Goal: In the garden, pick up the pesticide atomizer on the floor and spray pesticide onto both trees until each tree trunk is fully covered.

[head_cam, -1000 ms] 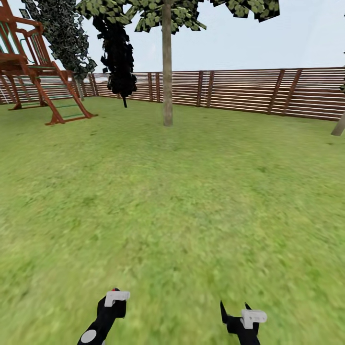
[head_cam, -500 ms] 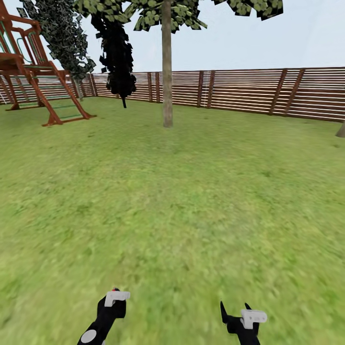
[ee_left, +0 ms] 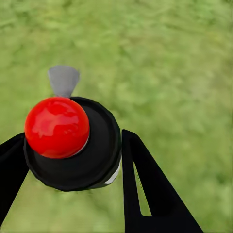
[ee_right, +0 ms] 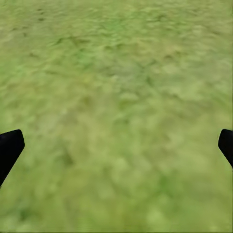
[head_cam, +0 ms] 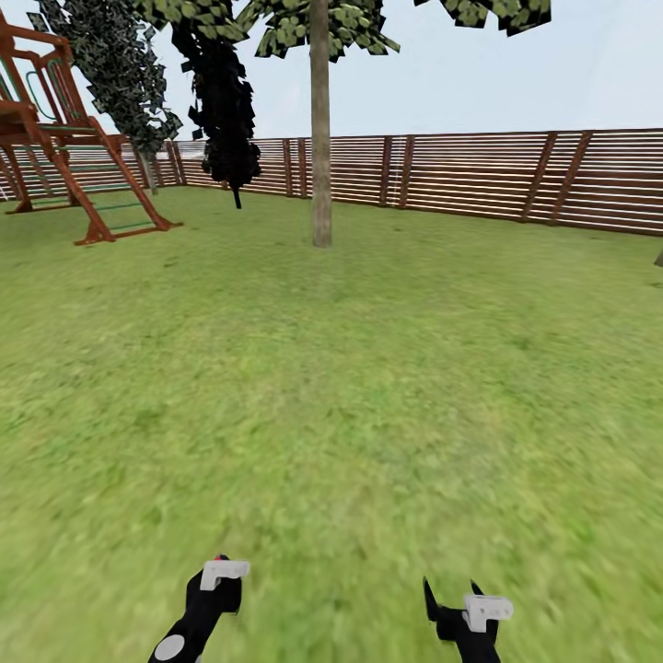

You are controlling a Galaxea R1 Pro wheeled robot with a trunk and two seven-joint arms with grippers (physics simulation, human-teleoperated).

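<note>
My left gripper (head_cam: 219, 573) sits low in the head view, shut on the pesticide atomizer (ee_left: 97, 145), a black round bottle with a red knob and a grey nozzle. In the left wrist view the black fingers (ee_left: 141, 184) clamp its sides above the grass floor (head_cam: 350, 387). Its red tip (head_cam: 219, 557) peeks above the gripper. My right gripper (head_cam: 453, 600) is open and holds nothing, its tips wide apart (ee_right: 116, 145) over grass. One tree with a pale mottled tree trunk (head_cam: 320, 138) stands ahead, well out of reach. A sliver of another trunk (head_cam: 659, 260) shows at the right edge.
A brown slat fence (head_cam: 479, 175) closes the lawn at the back. A red-brown wooden play frame (head_cam: 64, 138) stands at the far left. An all-black tree (head_cam: 226, 101) and a dark-leaved tree (head_cam: 110, 64) stand by the fence.
The whole view has shifted: the play frame slid left, the right-edge trunk has nearly left the picture, and the middle trunk looks slightly nearer. Both grippers keep their places in the view.
</note>
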